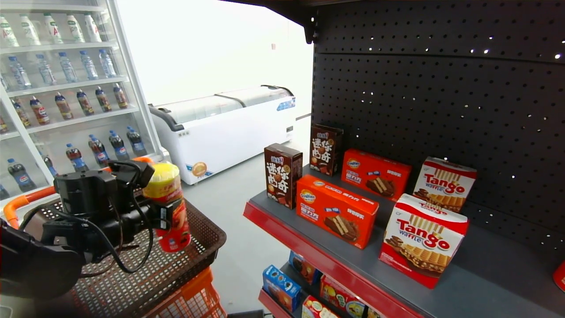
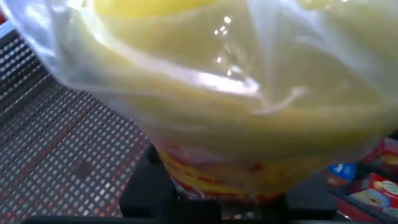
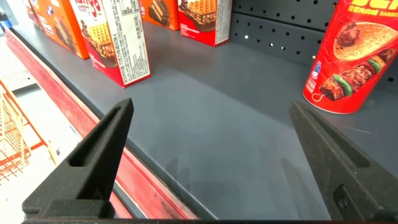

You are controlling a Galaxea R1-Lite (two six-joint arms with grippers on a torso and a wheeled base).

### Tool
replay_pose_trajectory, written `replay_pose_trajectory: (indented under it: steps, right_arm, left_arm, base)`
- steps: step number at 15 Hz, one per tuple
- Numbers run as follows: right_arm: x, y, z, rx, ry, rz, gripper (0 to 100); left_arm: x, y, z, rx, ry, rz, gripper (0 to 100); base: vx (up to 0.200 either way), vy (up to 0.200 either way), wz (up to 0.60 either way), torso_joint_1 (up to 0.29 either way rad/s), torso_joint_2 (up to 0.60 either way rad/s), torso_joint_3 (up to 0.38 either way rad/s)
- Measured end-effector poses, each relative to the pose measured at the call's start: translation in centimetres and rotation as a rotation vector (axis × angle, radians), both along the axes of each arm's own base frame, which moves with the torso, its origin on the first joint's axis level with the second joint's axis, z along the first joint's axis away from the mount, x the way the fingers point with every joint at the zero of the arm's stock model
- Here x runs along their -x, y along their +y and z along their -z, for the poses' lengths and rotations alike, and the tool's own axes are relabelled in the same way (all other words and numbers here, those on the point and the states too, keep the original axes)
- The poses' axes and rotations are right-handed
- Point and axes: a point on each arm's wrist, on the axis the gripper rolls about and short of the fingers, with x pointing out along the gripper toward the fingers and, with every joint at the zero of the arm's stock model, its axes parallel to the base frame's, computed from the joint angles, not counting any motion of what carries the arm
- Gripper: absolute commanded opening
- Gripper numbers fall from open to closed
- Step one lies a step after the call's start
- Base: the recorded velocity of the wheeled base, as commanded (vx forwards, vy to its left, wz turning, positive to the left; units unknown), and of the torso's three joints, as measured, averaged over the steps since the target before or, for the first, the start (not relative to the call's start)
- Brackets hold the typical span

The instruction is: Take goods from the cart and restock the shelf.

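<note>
Gripping the yellow-capped red canister (image 1: 164, 180) upright in the left pincer (image 1: 172, 215), clamped around its body, above the cart (image 1: 201, 247) basket and well apart from the shelf (image 1: 485, 282). Holding the right pincer (image 3: 211, 155) spread wide and empty over bare shelf board, near a similar canister (image 3: 348, 62) standing there. Judging this as the carry step, likely calling next for swinging across the gap and setting down upright beside the wafer boxes (image 1: 421, 240).
</note>
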Motion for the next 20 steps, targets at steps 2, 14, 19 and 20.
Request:
replay_pose_trajectory:
  steps: [2,14,19,20]
  right_arm:
    - [0.0,0.0,0.0,0.0,-0.001,-0.001,100]
    - [0.0,0.0,0.0,0.0,0.0,-0.001,100]
    - [0.0,0.0,0.0,0.0,0.0,-0.001,100]
    - [0.0,0.0,0.0,0.0,-0.001,-0.001,100]
  left_arm:
    - [0.1,-1.8,-2.3,0.02,-0.031,0.089,0]
    - [1.8,-7.7,-10.7,0.107,-0.31,0.358,0]
    - [4.7,-8.4,-11.3,0.112,-0.278,0.41,0]
    - [5.4,-8.7,-11.4,0.111,-0.263,0.427,0]
  base:
    - [0.0,0.0,0.0,0.0,0.0,0.0]
    - [0.0,0.0,0.0,0.0,0.0,0.0]
    - [0.0,0.0,0.0,0.0,0.0,0.0]
    - [0.0,0.0,0.0,0.0,0.0,0.0]
